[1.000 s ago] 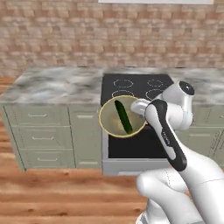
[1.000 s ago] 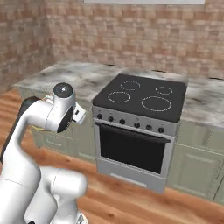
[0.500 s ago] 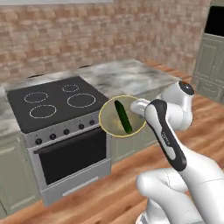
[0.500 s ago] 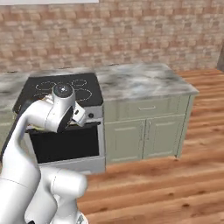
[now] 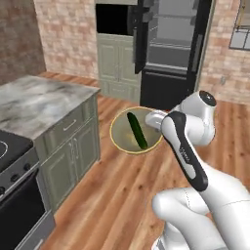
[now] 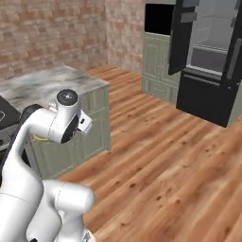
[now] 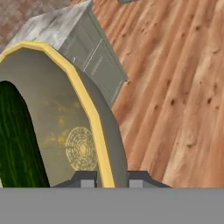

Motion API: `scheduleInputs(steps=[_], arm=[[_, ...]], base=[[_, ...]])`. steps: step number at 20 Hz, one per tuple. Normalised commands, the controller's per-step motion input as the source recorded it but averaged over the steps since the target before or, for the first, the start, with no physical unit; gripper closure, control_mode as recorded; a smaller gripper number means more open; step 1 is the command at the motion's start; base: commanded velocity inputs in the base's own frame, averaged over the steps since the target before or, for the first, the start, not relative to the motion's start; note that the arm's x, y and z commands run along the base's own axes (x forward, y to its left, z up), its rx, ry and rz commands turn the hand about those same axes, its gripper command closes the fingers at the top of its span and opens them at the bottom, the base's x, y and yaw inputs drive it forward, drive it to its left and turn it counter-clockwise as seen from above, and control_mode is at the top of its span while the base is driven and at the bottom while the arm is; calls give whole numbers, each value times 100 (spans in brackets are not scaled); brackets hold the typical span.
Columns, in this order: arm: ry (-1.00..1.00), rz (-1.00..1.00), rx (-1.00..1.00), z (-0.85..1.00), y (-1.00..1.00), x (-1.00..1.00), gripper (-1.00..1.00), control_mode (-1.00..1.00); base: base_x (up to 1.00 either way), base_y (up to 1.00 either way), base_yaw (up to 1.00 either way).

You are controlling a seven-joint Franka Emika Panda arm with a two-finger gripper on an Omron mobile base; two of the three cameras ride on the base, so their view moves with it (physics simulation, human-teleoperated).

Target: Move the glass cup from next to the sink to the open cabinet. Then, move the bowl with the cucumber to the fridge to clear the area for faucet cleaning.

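The bowl (image 5: 136, 131) with the yellow rim is held up over the wood floor (image 5: 122, 185) by the gripper (image 7: 112, 178), which is clamped on its edge. The cucumber (image 5: 137, 130) lies inside it. The fridge (image 5: 173, 49) is seen ahead with its doors open.

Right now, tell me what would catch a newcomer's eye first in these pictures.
First, the yellow-rimmed bowl carried in mid-air above the wooden floor, a dark green cucumber lying in it; the gripper pinches its rim between its fingertips. Next, the black fridge ahead against the brick wall, its doors standing open. At the left, the marble-topped counter ends beside the stove.
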Motion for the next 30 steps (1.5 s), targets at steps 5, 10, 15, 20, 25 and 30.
scheduleInputs(steps=[5, 10, 15, 20, 25, 30], arm=[[0, 0, 0, 0, 0, 0, 100, 100], [0, 0, 0, 0, 0, 0, 100, 100], [0, 0, 0, 0, 0, 0, 100, 100], [0, 0, 0, 0, 0, 0, 100, 100], [0, 0, 0, 0, 0, 0, 100, 100], [0, 0, 0, 0, 0, 0, 100, 100]], base=[[78, -27, -66], [100, -15, -27], [100, -2, -28], [100, 8, -24], [100, 30, -25], [100, 66, -24]])
